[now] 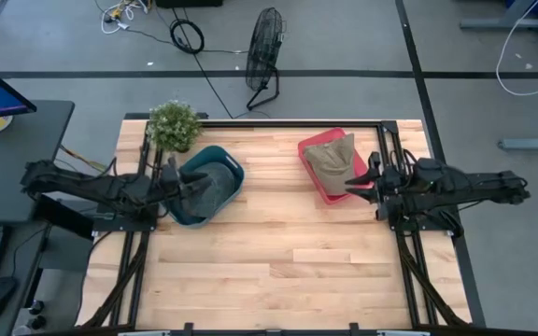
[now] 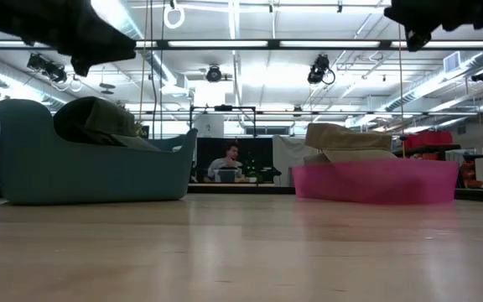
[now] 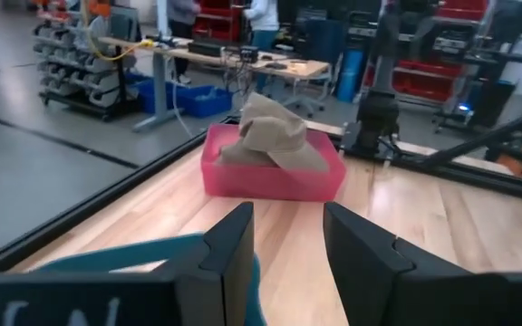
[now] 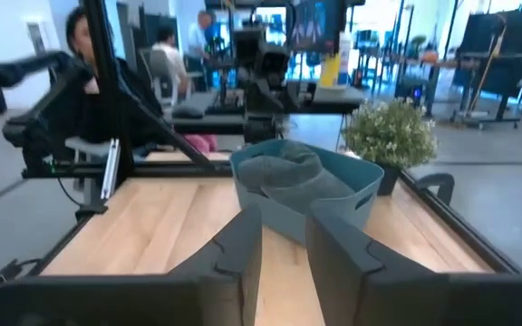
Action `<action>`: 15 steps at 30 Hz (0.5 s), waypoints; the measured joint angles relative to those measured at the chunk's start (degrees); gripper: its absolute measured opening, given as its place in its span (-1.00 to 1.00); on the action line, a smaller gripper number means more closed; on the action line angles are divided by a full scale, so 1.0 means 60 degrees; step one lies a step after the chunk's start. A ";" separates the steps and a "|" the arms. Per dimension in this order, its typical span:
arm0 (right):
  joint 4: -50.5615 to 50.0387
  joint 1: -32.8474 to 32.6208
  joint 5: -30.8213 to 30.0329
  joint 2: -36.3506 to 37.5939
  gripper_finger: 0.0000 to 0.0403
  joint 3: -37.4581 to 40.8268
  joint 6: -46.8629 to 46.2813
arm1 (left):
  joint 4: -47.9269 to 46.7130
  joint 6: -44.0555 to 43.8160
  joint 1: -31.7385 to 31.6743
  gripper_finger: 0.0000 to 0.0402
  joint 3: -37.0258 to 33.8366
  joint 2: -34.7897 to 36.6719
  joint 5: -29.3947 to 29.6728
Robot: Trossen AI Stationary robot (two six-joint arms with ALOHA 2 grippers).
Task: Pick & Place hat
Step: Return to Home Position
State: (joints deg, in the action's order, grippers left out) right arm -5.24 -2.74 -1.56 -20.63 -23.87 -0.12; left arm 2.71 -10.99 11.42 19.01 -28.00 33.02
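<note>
Brown cap (image 1: 332, 157), crumpled cloth, is partly hidden inside the red bin (image 1: 325, 193), centre-right of the frame. The left hand (image 1: 194, 187) and right hand (image 1: 351, 184) are held released.

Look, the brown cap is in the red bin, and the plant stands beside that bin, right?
Not quite. The brown cap is in the red bin, but the plant stands beside the teal bin instead, as the high view shows.

Two bins (image 1: 308, 147) (image 1: 228, 161), two caps (image 1: 332, 159) (image 1: 209, 183), one plant (image 1: 174, 124), two grippers (image 1: 174, 183) (image 1: 356, 178).
</note>
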 joint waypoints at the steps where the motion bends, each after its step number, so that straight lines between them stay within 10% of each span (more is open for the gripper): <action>1: 0.0120 0.0000 0.0001 0.0189 -0.55 0.0229 -0.0005 | 0.0124 0.0069 0.0000 -0.31 -0.0185 0.0119 -0.0082; 15: 0.0533 0.0000 -0.0015 0.2769 -0.55 0.1877 -0.0189 | 0.0575 0.1375 0.0000 -0.31 -0.1401 0.1989 -0.0117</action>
State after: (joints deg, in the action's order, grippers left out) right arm -2.04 -2.74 -1.65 -4.01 -12.61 -1.26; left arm 6.17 -2.74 11.42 10.60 -16.06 32.32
